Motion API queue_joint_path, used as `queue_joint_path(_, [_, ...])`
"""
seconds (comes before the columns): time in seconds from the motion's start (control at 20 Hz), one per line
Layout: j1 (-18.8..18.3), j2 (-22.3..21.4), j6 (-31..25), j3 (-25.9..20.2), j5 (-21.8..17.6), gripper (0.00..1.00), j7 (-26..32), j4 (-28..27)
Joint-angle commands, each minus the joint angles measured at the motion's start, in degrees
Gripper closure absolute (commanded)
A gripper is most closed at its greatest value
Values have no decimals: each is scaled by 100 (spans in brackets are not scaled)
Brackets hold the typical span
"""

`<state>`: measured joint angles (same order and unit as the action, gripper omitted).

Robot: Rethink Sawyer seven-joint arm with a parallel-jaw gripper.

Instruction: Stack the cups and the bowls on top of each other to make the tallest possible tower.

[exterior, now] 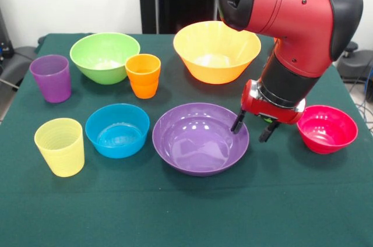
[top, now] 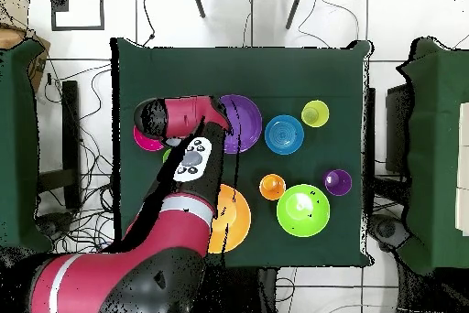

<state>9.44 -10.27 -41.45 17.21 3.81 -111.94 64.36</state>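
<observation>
nothing stacked yet, all still loose on counter (exterior: 280, 200); gripper (exterior: 252, 127) at purple bowl (exterior: 200, 138) rim, jaws apart, empty; tower unbuilt

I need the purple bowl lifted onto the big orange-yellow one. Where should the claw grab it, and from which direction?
Take the purple bowl by its thin rim, coming straight down from above with one finger inside and one outside. It sits upright and open, too wide to span whole. The open claw already hangs at the rim on the pink-red bowl's side, so that edge is probably the easiest. The orange-yellow bowl stands empty.
</observation>
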Motion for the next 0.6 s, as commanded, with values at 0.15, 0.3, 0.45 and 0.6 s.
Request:
queue_joint_path(0.15, [-40,74,48,-418,-26,0,-660,100])
queue_joint_path(0.3, [-38,80,-16,-422,-17,0,-650,77])
queue_joint_path(0.45, [-41,78,-6,-428,-14,0,-649,83])
queue_joint_path(0.6, [-38,49,25,-450,-9,0,-644,132])
